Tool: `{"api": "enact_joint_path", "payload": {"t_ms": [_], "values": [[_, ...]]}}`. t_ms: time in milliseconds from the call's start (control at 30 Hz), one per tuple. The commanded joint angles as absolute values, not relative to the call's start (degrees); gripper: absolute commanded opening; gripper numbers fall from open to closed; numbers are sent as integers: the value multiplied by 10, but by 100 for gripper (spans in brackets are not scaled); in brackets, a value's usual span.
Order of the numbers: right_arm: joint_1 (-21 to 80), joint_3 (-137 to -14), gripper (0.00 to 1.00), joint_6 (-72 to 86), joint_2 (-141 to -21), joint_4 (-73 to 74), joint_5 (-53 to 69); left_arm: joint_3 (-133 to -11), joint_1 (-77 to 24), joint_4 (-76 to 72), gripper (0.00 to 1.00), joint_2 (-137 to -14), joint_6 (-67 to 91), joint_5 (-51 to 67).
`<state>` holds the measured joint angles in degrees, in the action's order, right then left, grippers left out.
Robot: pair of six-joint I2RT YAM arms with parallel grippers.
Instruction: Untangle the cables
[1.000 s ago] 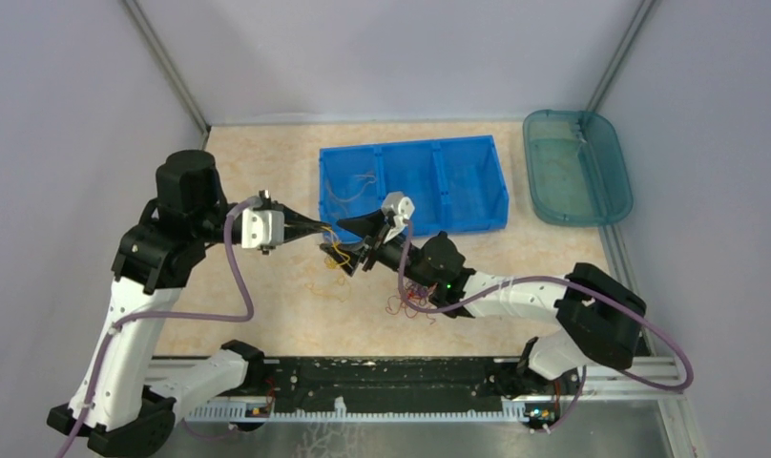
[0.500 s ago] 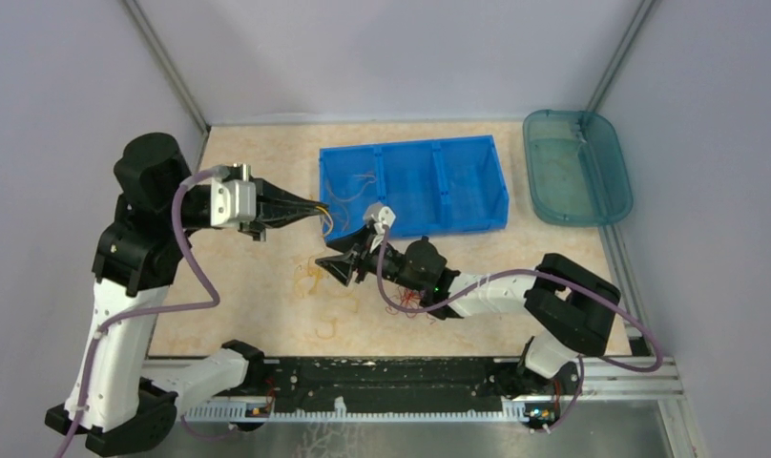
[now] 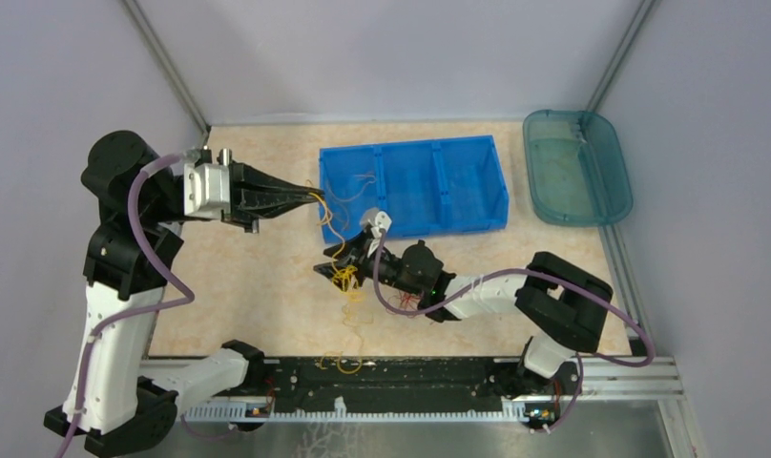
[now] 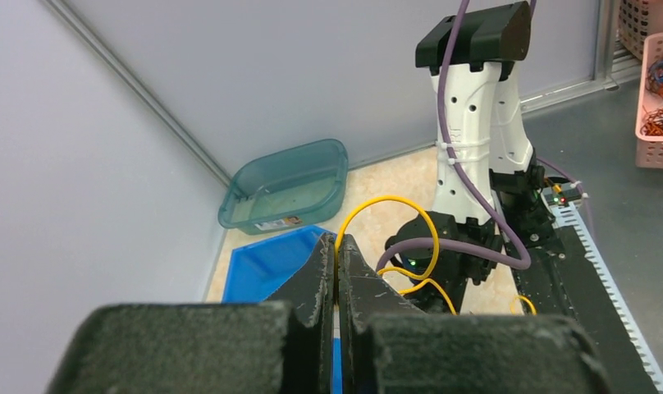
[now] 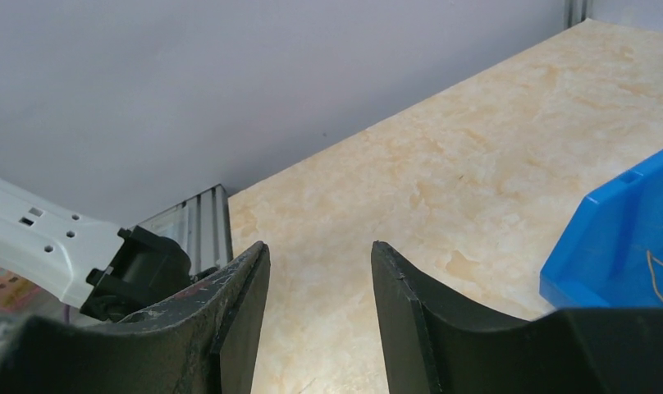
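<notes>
1. We see a beige marbled table (image 3: pixel 258 296) closed in by plain lilac-grey walls (image 3: pixel 382 57), with metal posts in the far corners (the right post ends just behind the teal tray).
2. At the back stands a blue bin (image 3: pixel 468 186) of three compartments. A teal tray (image 3: pixel 573 181) sits apart to its right.
3. In the left wrist view, pink baskets (image 4: pixel 658 123) with more wire stand off the table.
4. The only label we find is a small sticker (image 4: pixel 281 222) on the tray's side, too small to read.
5. The left gripper (image 4: pixel 337 246) is pressed together, pinching a yellow cable (image 4: pixel 384 198) above the bin's left end.
6. The yellow cable hangs tangled in the air just in front of the bin, at the right arm's tip. Red ones (image 3: pixel 406 303) lie beside that arm, and one yellow loop hangs against the black rail (image 3: pixel 439 374).
7. The right gripper (image 5: pixel 316 250) has its fingers spread, and we see only table between them.
</notes>
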<state>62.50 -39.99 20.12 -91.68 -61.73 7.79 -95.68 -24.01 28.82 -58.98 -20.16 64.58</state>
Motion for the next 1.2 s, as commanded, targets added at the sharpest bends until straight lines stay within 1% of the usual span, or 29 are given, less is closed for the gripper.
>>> {"api": "enact_joint_path", "payload": {"t_ms": [0, 100, 167, 300, 400, 467, 600, 700, 933, 1033, 1167], "values": [[631, -380, 50, 203, -896, -656, 64, -973, -242, 279, 1, -586, -227, 631], [617, -376, 51, 185, -845, -600, 65, -956, -242, 308, 1, -578, -283, 610], [600, -378, 55, 176, -808, -552, 66, -946, -242, 327, 1, -571, -325, 599], [557, -369, 68, 173, -738, -496, 88, -929, -242, 343, 1, -561, -370, 584], [538, -339, 79, 154, -692, -532, 129, -926, -243, 359, 1, -560, -399, 591], [530, -343, 82, 137, -671, -506, 148, -922, -242, 359, 1, -559, -406, 589], [527, -365, 83, 120, -651, -496, 245, -914, -242, 359, 1, -558, -418, 587], [529, -397, 83, 138, -659, -501, 327, -913, -242, 359, 1, -561, -419, 589], [560, -483, 81, 150, -711, -501, 359, -917, -242, 359, 1, -567, -413, 591], [567, -521, 75, 163, -755, -499, 364, -922, -242, 359, 1, -569, -408, 595], [569, -538, 61, 199, -799, -530, 368, -933, -242, 359, 1, -573, -400, 597]]}}
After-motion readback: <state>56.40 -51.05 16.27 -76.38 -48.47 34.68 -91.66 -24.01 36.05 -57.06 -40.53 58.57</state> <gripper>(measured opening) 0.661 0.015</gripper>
